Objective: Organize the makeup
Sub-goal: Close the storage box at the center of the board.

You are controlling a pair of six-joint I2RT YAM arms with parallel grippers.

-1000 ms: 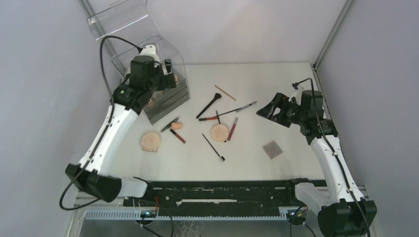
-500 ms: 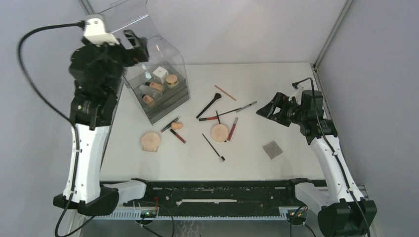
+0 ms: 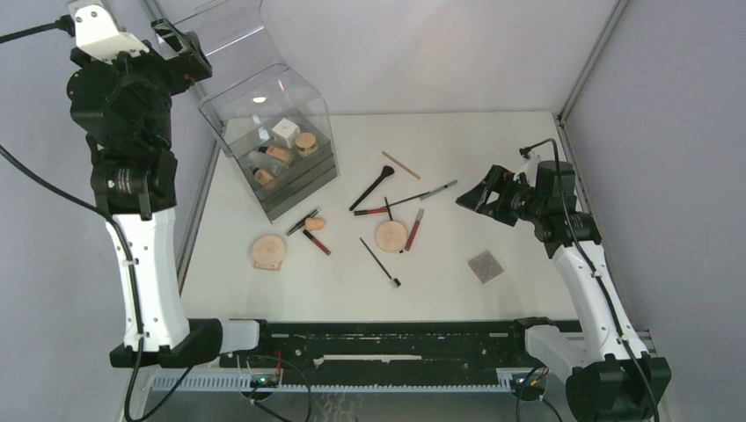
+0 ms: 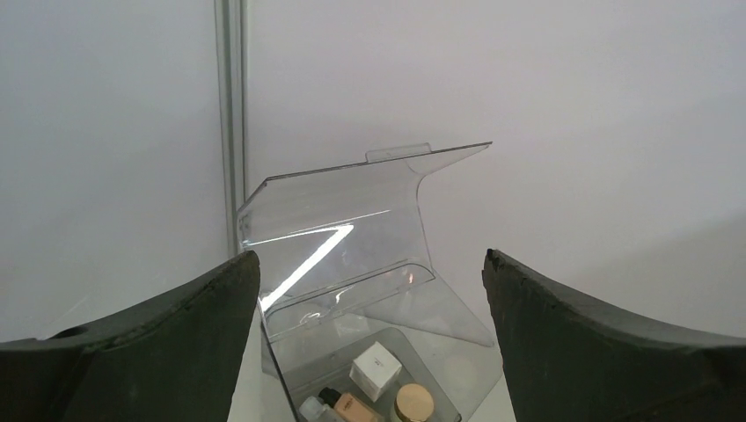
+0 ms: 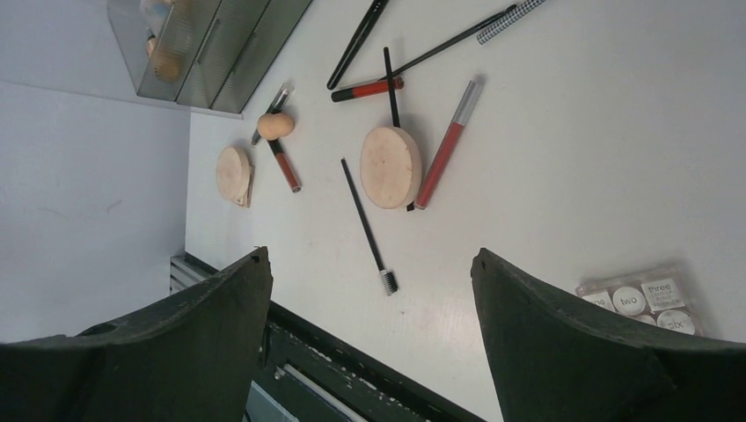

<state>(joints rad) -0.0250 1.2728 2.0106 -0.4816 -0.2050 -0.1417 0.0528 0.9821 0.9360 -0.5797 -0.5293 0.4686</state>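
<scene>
Top view: a clear organizer (image 3: 290, 180) stands at the back left of the table (image 3: 493, 141), its lid (image 3: 215, 35) tipped open. Its top tray already holds a white cube box (image 3: 284, 132), a small round pot (image 3: 306, 141) and two beige bottles (image 3: 276, 155). Most of the makeup is still loose in mid-table: two tan compacts (image 3: 268, 251), a peach sponge (image 3: 315, 224), red lip tubes (image 3: 413, 229), black brushes (image 3: 372, 188) and a small labelled palette (image 3: 485, 265). By this count the job is under halfway. The left gripper (image 3: 186, 51) is high beside the lid, released and empty. The right gripper (image 3: 479, 189) hovers at the table's right, spread wide, holding nothing.

Left wrist view: open fingers (image 4: 132, 343) frame the raised lid, with the cube box and bottles below.

Right wrist view: open fingers (image 5: 176, 343) frame the loose compacts, sponge, tubes and brushes, with the palette at lower right.

Compared with a second ago, the left arm has lifted from the organizer's tray up to the back left corner, jaws wider. The right arm and the loose items have not moved.
</scene>
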